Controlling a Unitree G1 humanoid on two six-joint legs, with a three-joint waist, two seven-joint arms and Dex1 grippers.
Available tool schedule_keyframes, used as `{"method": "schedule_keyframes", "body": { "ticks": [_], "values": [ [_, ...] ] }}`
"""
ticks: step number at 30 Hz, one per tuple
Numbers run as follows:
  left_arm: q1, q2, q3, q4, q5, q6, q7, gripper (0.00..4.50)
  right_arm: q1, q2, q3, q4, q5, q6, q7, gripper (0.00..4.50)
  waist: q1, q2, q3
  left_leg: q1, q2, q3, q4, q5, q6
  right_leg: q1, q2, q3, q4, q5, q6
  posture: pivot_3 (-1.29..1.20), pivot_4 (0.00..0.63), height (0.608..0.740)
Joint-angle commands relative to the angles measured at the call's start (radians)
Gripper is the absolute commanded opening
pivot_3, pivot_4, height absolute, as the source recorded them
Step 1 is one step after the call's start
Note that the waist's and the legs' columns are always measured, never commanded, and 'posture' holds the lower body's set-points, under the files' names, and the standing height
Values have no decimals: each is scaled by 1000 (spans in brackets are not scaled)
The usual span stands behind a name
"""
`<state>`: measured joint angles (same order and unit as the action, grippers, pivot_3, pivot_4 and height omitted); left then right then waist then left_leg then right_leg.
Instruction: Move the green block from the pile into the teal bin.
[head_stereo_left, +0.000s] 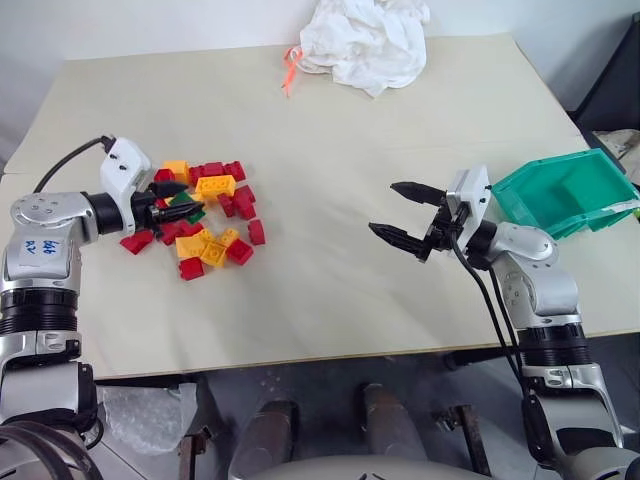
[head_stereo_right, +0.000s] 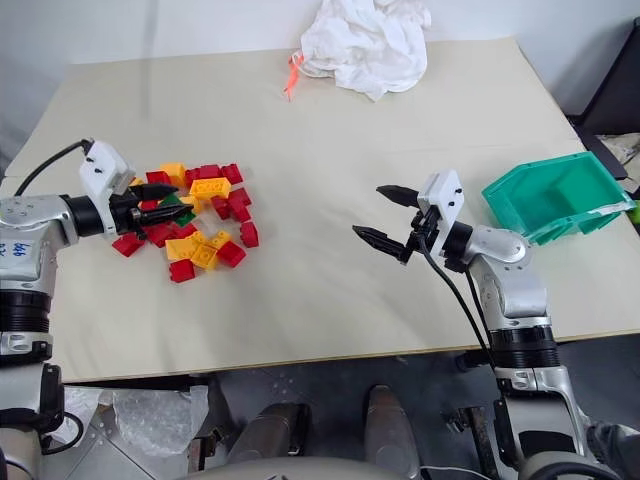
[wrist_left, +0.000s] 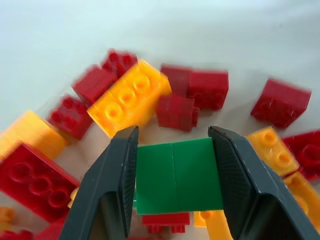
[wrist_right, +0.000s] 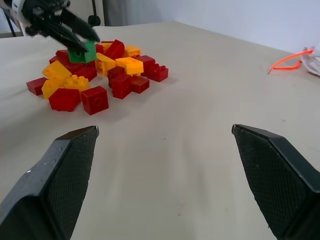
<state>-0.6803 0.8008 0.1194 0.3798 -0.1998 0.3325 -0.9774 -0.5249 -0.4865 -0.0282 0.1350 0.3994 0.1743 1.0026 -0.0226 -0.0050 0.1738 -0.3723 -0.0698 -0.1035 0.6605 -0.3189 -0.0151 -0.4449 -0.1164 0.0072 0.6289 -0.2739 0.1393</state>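
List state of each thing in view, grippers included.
Green block: clamped between the left gripper's fingers, over the pile.
Left gripper: shut on the green block.
Right gripper: open, holding nothing, apart from the pile and bin.
Pile: red and yellow bricks, loose on the table.
Teal bin: at the table's right edge, tilted, nothing visible inside.
White cloth: crumpled at the table's far edge.

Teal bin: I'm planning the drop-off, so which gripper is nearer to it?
Right. The right gripper hovers open over the table just beside the teal bin; the left gripper is across the table at the pile, shut on the green block.
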Motion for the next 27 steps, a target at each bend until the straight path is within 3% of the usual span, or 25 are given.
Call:
{"method": "schedule_keyframes", "body": {
  "ticks": [1,6,11,18,19,25,27],
  "values": [
    [-48,-32,8,-113,-61,51,1,1839,-24,1,-18,0,9,-24,6,4500,3,0,0,0,0,0,1,0,0,0,0,0,0,0,0,0,150,740],
    [-86,-168,-81,-206,-93,113,1,1839,-22,-19,-39,10,3,-37,-4,4500,9,0,0,0,-2,1,2,0,1,1,0,0,0,0,1,0,150,740],
    [-108,-306,-211,-149,-40,73,-4,1839,4,-70,-73,7,-7,-41,-21,4500,14,0,0,0,-3,2,2,-1,1,1,1,1,0,1,1,0,150,740],
    [-243,-550,-351,143,81,-141,46,1839,174,-167,-152,-114,0,1,-44,4500,42,-1,1,-2,-4,5,5,-1,1,1,0,0,-4,1,2,0,150,740],
    [-259,-567,-353,173,89,-155,43,2554,191,-175,-158,-128,1,8,-50,4500,45,-2,1,-3,-5,5,6,-1,2,1,0,0,-4,2,3,0,150,740],
    [-267,-546,-324,167,60,-118,-43,4293,266,-195,-181,-238,21,49,-79,4500,24,-2,1,0,-3,7,4,-1,3,1,1,2,-3,2,3,0,150,740],
    [-245,-500,-292,129,44,-120,-64,4483,289,-208,-194,-273,29,74,-86,4500,19,-2,1,0,-3,6,4,-1,3,1,1,3,-3,2,3,0,150,740]
  ]
}}
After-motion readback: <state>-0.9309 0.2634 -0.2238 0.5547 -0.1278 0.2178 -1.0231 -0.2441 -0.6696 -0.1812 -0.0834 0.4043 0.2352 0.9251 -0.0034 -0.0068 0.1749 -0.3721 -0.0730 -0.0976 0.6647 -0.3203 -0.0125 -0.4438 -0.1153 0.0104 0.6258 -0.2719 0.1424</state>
